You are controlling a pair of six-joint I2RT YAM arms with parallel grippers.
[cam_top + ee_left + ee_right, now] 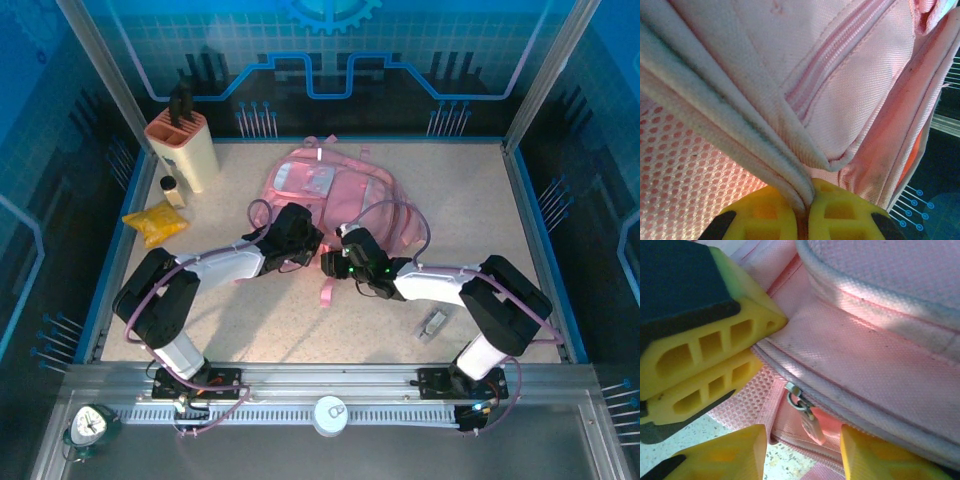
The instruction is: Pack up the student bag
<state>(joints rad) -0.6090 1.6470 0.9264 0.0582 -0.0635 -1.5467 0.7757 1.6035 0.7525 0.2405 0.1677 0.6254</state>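
Speckled table (pixel 480 200), woven pink student bag (pixel 340 188), mesh (pixel 685 170), metal zip pull (pixel 799 399)

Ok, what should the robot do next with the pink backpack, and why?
Probably close the right gripper on the small metal zip pull: it hangs between those open yellow fingers, while the left gripper pinches a fold of the large pink fabric backpack.

This is a robotics lab test cell rather than a lived-in room. A speckled table (pixel 480 210) is boxed in by metal posts (pixel 105 75) and blue wall panels (pixel 400 50) printed with circuit lines and a gear (pixel 330 10). The left arm (pixel 215 268) and right arm (pixel 445 285) are bolted to a metal rail (pixel 320 380) at the near edge. A knife block (pixel 183 150) and a pink backpack (pixel 345 190) are stray household things on the table.
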